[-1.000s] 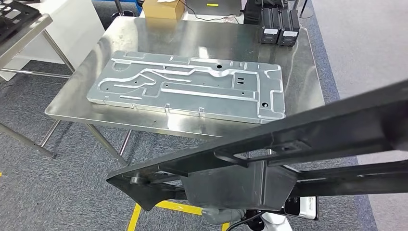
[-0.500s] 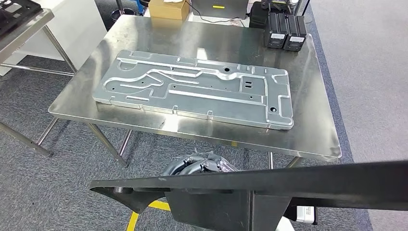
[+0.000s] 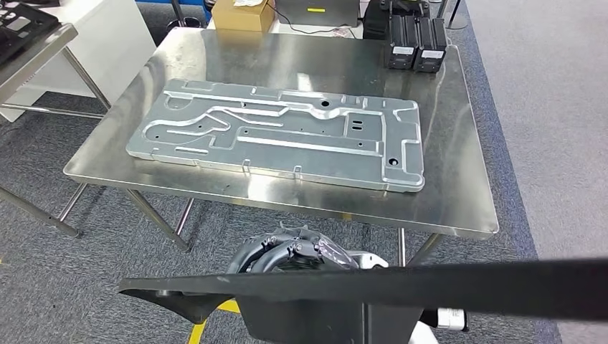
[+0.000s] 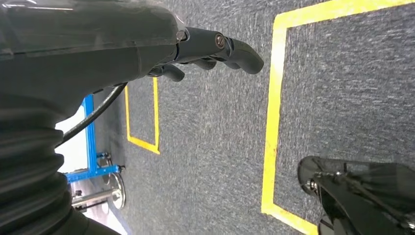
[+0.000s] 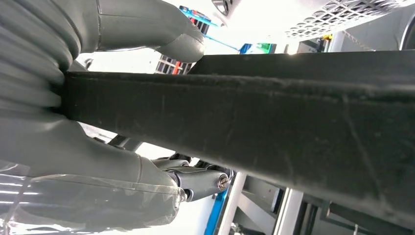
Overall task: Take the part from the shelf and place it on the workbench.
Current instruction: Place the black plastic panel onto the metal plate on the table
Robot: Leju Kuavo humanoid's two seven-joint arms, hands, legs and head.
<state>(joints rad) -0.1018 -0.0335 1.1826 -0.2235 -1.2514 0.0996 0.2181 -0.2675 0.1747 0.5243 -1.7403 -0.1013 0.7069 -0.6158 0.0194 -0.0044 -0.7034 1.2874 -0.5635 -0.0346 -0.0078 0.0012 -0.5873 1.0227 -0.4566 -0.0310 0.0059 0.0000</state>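
While I am carrying the black part edge-on toward the workbench, it is at risk of twisting out of my one-sided grip.

My right hand is clamping the part's flat bar, with the thumb pressing on one face and the darker fingers wrapping the other, so the long piece is hanging far out beyond those fingers and could be levering against them. My left hand is holding nothing, its fingers reaching out loosely over the carpet with the part's end well apart from them. The silver stamped plate is already lying on the bench beyond my fingers, so I judge the part could be knocking into it if I am setting down short.
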